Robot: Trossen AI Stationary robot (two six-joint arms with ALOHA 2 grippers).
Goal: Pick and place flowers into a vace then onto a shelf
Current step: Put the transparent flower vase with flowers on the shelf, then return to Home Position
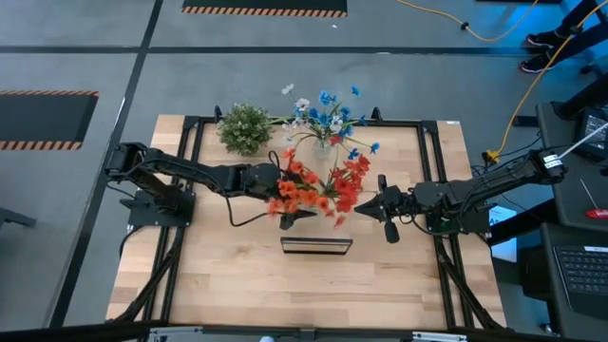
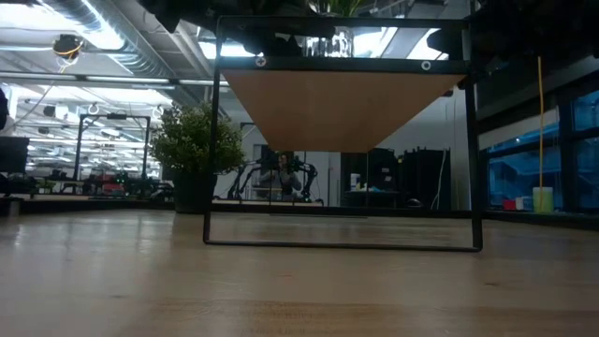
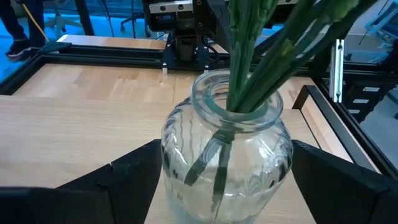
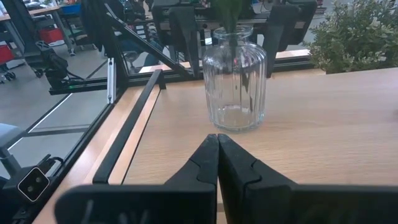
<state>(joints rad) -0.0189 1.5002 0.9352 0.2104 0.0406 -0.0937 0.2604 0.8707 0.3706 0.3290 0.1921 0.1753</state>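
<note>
A clear ribbed glass vase (image 3: 227, 165) stands upright on the shelf (image 2: 342, 103), a raised plank in a black frame. It holds the flowers: green stems (image 3: 249, 56) and red-orange blooms (image 1: 318, 185); blue and white ones (image 1: 328, 119) stand in another vase toward the far edge. My left gripper (image 3: 225, 146) is open, one finger on each side of the vase. My right gripper (image 4: 217, 140) is shut and hovers to the vase's right, pointing at it with a gap between. My left gripper has its fingers (image 3: 134, 171) level on either side of the vase's belly (image 3: 177, 155), coming from the table's left. I cannot tell whether they touch the glass. The vase stands upright with its base on the shelf.
A round bushy green plant (image 1: 244, 126) stands at the table's far left. Black frame rails (image 1: 432, 123) run round the tabletop. A laptop (image 1: 579, 275) sits beyond the right edge. A person's legs (image 1: 556, 33) show on the floor at the far right.
</note>
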